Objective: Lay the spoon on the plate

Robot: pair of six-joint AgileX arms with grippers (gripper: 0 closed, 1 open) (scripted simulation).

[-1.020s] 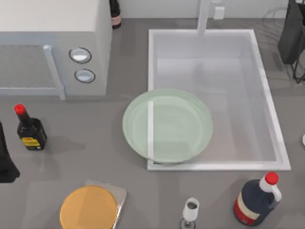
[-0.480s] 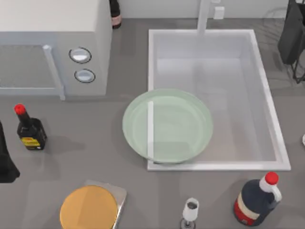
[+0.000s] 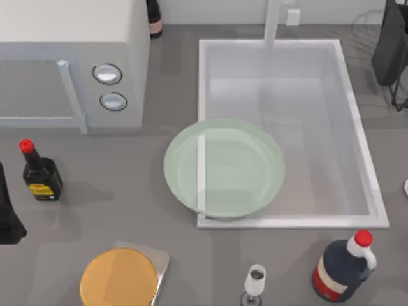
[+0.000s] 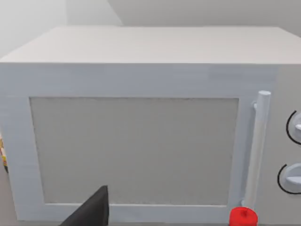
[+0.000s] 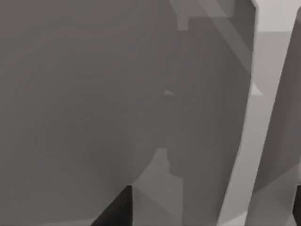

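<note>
The plate (image 3: 223, 167) is a wide pale green translucent disc lying over the front left corner of the white sink (image 3: 360, 143), half over the basin and half over the grey counter. Nothing lies on it. The spoon is a long pale strip close up in my right wrist view. My left arm (image 3: 7, 220) is a dark shape parked at the table's left edge, far from the plate. My right arm (image 3: 390, 44) is out of the top view.
A white microwave (image 3: 70, 60) (image 4: 141, 141) stands at the back left. A small dark red-capped bottle (image 3: 41, 175) sits at the left and a bigger one (image 3: 344, 268) at the front right. An orange disc on a grey board (image 3: 120, 277) and a small white cup (image 3: 255, 280) sit at the front.
</note>
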